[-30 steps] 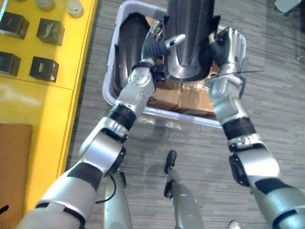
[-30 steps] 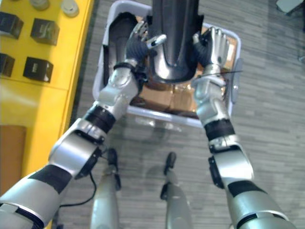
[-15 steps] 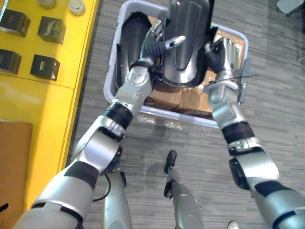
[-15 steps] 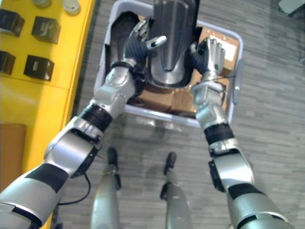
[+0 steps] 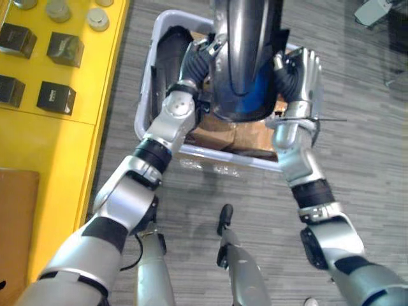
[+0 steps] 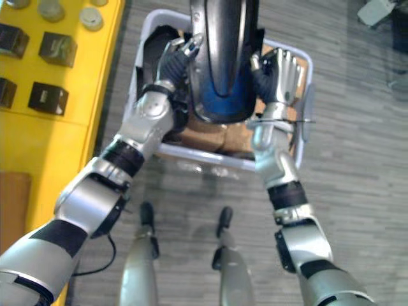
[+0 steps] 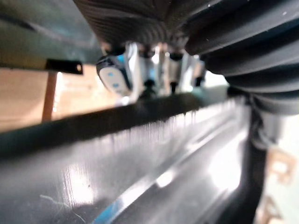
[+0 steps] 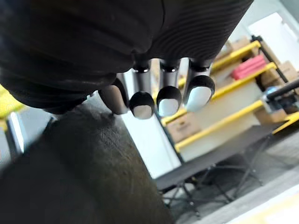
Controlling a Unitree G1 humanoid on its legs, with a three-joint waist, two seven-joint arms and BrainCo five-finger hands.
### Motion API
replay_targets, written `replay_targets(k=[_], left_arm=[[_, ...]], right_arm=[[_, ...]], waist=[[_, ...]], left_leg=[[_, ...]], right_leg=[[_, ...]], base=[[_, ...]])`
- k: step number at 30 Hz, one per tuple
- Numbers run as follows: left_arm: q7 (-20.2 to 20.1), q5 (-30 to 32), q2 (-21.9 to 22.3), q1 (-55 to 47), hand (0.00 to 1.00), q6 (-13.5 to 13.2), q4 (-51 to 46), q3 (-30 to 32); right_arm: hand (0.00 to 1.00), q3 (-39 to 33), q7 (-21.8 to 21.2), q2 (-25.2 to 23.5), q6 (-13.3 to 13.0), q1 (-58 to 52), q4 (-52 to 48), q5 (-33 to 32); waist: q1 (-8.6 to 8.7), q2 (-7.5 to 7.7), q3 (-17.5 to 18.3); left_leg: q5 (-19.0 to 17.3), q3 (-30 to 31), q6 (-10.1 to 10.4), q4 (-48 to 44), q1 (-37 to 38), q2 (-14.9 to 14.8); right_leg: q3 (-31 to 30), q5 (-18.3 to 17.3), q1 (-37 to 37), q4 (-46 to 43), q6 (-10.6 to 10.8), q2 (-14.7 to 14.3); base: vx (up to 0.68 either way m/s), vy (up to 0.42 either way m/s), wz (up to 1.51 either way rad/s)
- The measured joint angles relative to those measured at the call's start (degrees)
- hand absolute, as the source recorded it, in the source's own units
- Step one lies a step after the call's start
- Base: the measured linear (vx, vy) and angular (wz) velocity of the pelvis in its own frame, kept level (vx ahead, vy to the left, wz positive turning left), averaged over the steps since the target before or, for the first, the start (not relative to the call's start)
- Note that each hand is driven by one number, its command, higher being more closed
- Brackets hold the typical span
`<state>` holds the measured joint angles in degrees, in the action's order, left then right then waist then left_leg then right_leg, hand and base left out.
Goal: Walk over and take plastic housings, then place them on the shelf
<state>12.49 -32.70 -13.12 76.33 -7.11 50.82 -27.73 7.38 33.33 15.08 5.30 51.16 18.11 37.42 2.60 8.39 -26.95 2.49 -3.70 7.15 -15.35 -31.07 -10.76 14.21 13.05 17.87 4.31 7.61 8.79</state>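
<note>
A large dark glossy plastic housing point(image 5: 245, 57) hangs upright between both hands, above a pale lilac bin point(image 5: 145, 108). My left hand point(image 5: 194, 64) presses on its left side. In the left wrist view its fingers point(image 7: 117, 74) curl over the housing's rim point(image 7: 140, 116). On the right side, my right hand point(image 5: 303, 70) clamps the housing, and the right wrist view has its fingertips point(image 8: 159, 100) curled by the dark shell point(image 8: 74, 177). A second dark housing point(image 5: 171, 54) lies in the bin's left part.
Brown cardboard point(image 5: 236, 137) lines the bin's floor. A yellow shelf top point(image 5: 70, 134) runs along the left with black boxes point(image 5: 56, 97) and round grey pieces point(image 5: 97, 18). Grey floor surrounds the bin. Yellow racks with boxes point(image 8: 224, 74) show in the right wrist view.
The housing has risen out of the bin, towards the camera. The left hand's fingers and thumb have curled in against it. The right hand keeps its hold.
</note>
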Motion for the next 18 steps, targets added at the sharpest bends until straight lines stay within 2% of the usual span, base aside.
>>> replay_targets(k=[5, 13, 14, 18], left_arm=[[0.4, -1.2, 0.0, -0.6, 1.00, -0.1, 0.0, 0.0], [-0.1, -10.0, 0.3, -4.1, 1.00, -0.6, -3.3, -0.7], [-0.1, -10.5, 0.3, -4.8, 1.00, -0.9, -4.0, -0.6], [-0.1, -11.9, 0.2, -6.4, 1.00, -1.1, -5.3, -0.6]], right_arm=[[1.00, 1.3, 0.5, -0.7, 0.0, -1.3, -3.1, -0.1], [1.00, 3.4, 0.7, -1.2, 0.0, -3.7, -6.3, -0.2], [0.00, 3.4, 0.6, -1.2, 0.0, -3.9, -6.5, -0.2], [0.00, 4.2, 0.4, -1.2, -0.9, -5.5, -9.3, -0.2]], waist=[[0.72, 0.01, 0.0], [1.26, 0.42, 0.2], [1.24, 0.42, 0.2], [1.07, 0.42, 0.2]], left_leg=[[0.0, -0.2, 0.0, 0.2, 0.5, 0.0], [-0.1, -0.5, 0.1, 1.0, 2.0, 0.0], [-0.1, -0.5, 0.1, 1.0, 2.0, 0.0], [-0.1, -0.4, 0.1, 1.0, 2.0, 0.0]], right_leg=[[0.0, 0.0, -0.3, 0.1, 0.0, 0.0], [0.0, -0.2, -1.4, 0.2, 0.0, 0.0], [0.0, -0.3, -1.4, 0.2, 0.0, 0.0], [0.0, -0.3, -1.5, 0.2, 0.0, 0.0]], base=[[0.00, 0.000, 0.00], [0.00, 0.000, 0.00], [0.00, 0.000, 0.00], [0.00, -0.004, 0.01]])
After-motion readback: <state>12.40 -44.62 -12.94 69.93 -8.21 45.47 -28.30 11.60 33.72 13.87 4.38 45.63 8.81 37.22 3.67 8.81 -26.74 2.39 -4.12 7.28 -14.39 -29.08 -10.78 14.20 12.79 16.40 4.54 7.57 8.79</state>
